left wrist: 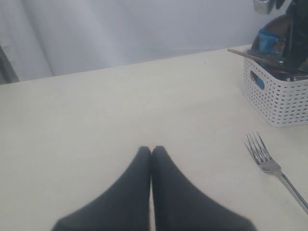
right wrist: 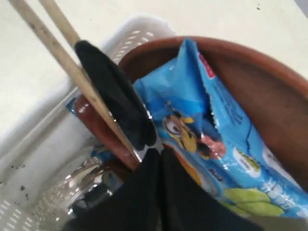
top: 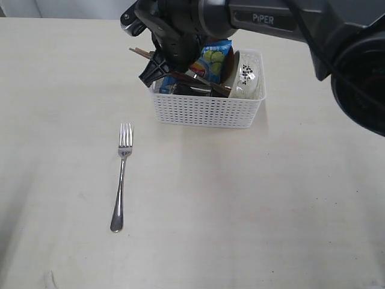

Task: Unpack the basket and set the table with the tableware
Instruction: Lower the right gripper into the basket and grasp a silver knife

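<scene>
The white basket (top: 207, 111) (left wrist: 284, 103) stands at the back middle of the cream table (top: 271, 198). In it are a brown plate (right wrist: 269, 96), a white speckled bowl (top: 246, 75), wooden chopsticks (top: 144, 54) (right wrist: 57, 53), a reddish-brown spoon (right wrist: 101, 130) and a black-handled knife (right wrist: 115, 96). My right gripper (top: 153, 75) (right wrist: 156, 151) reaches into the basket's left end. It is shut, its tips at the steel end of the knife handle; a grip does not show. A steel fork (top: 122, 174) (left wrist: 269, 166) lies on the table. My left gripper (left wrist: 151, 149) is shut and empty above bare table.
A blue chips packet (top: 215, 57) (right wrist: 211, 110) stands in the basket against the plate, right beside my right fingers. Something shiny (right wrist: 72, 192) glints at the basket's bottom. The right arm (top: 289, 24) spans the back of the table above the basket.
</scene>
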`<move>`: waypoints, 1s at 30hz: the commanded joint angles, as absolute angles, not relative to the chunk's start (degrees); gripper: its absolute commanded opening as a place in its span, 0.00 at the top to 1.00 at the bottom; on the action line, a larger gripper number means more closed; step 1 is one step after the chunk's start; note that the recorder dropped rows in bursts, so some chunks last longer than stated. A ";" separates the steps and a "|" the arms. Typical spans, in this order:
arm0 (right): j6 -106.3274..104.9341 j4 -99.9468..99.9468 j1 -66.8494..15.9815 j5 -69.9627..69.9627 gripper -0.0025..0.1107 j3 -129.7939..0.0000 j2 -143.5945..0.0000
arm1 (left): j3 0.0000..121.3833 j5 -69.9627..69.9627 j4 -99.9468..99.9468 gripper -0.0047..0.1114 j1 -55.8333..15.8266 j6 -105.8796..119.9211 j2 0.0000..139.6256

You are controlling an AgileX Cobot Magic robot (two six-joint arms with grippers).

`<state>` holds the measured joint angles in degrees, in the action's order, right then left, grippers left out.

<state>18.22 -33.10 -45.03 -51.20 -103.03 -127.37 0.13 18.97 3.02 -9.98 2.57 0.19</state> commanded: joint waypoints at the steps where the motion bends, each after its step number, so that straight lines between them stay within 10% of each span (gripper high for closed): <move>1: 13.24 -27.39 -44.63 -51.34 0.77 -103.19 -126.78 | 0.00 18.60 2.94 0.96 -9.84 2.55 0.00; 4: 13.35 -27.46 -44.74 -51.11 0.52 -103.19 -126.78 | 0.00 18.60 2.94 0.96 -9.84 2.55 0.00; 30: 21.37 -35.99 -44.74 -50.14 0.69 -103.19 -129.96 | 0.00 18.60 2.94 0.96 -9.84 2.55 0.00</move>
